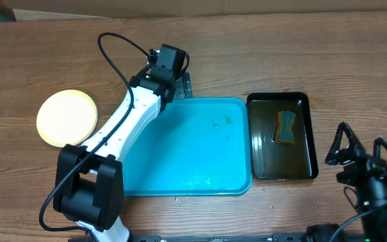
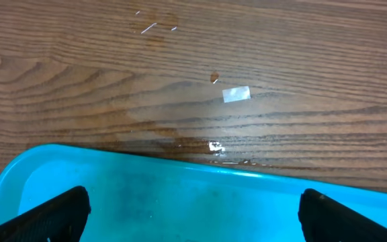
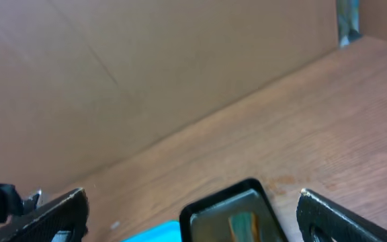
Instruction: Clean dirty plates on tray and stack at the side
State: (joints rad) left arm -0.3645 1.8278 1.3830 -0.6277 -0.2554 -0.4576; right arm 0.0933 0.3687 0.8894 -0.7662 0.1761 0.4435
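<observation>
Pale yellow plate (image 1: 67, 118): flat on the bench (image 1: 39, 60) near its left edge, apart from the tray's left rim. Only the one round face visible from overhead; cannot tell whether anything lies beneath it.

Tray (image 1: 187, 154): turquoise, mid-bench, long side parallel to the near edge. Faint wet specks and streaks on its floor. In the left wrist view, far rim (image 2: 180, 167) crossing the lower frame, wet sheen on the wood just beyond it, small white scrap (image 2: 236, 94) on the bench farther out.

Left gripper (image 1: 182, 86): over the tray's far left corner, at the end of the white left arm (image 1: 130, 117) slanting up from the near edge. Fingers spread wide, nothing between them (image 2: 193, 198); both dark tips low in the wrist frame, above the tray's floor.

Black tray (image 1: 282, 136): just beside the turquoise tray's right rim, toward the bench's right edge. Yellow-green sponge (image 1: 286, 126) lying in its far half.

Right gripper (image 1: 363, 149): near the bench's near right corner, right of the black tray. Fingers spread wide, empty (image 3: 192, 195). Wrist view angled up: black tray (image 3: 210, 208) between the tips, brown cardboard wall (image 3: 113, 81) behind the far edge.
</observation>
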